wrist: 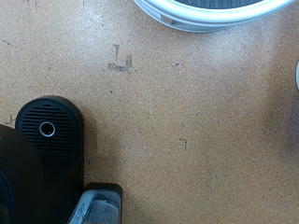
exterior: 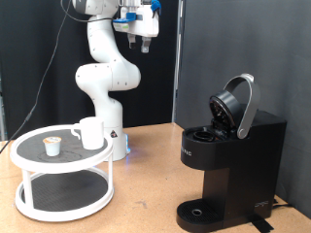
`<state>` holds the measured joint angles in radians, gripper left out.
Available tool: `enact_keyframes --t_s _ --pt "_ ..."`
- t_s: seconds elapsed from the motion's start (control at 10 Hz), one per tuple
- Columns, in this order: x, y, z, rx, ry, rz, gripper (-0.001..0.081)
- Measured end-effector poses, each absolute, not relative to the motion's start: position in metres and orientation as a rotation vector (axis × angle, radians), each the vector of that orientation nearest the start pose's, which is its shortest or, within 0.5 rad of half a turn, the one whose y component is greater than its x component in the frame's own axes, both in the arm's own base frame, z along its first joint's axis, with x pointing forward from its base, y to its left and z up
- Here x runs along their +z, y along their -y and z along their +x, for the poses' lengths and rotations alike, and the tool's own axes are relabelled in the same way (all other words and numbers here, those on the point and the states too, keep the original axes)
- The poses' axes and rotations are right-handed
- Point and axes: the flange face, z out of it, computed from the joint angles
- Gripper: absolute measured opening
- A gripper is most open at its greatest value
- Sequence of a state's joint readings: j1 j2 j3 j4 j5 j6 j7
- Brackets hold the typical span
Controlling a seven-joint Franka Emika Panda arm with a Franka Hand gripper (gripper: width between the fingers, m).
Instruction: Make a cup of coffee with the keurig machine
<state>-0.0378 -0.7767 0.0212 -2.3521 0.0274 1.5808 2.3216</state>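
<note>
The keurig machine point(exterior: 228, 160) stands at the exterior view's right with its rounded lid point(exterior: 236, 105) hinged up and open. Its round drip base point(exterior: 199, 212) also shows in the wrist view point(wrist: 47, 126). The white cup point(exterior: 90, 132) stands on the top tier of a white round stand point(exterior: 29, 160) at the exterior view's left. A tiny white pod with a tan top point(exterior: 52, 146) sits beside it. My gripper point(exterior: 144, 39) hangs high near the exterior view's top, far above the table, holding nothing visible. Its fingers do not show in the wrist view.
The stand has two tiers, and its rim shows in the wrist view point(wrist: 210, 9). The robot's white base point(exterior: 109, 107) rises behind the stand. The brown tabletop point(wrist: 187, 112) lies between stand and machine. A dark curtain forms the backdrop.
</note>
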Motion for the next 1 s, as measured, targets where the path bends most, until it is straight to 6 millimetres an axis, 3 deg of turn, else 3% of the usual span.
enact_keyframes --t_s 0.2,0.7,1.0 --pt "0.591 0.008 0.311 0.021 -2.880 -1.199 0.0734" --pt "0.593 0.086 0.305 0.022 -2.869 -1.179 0.0734" --pt "0.591 0.092 0.306 0.032 -2.870 -1.181 0.0734"
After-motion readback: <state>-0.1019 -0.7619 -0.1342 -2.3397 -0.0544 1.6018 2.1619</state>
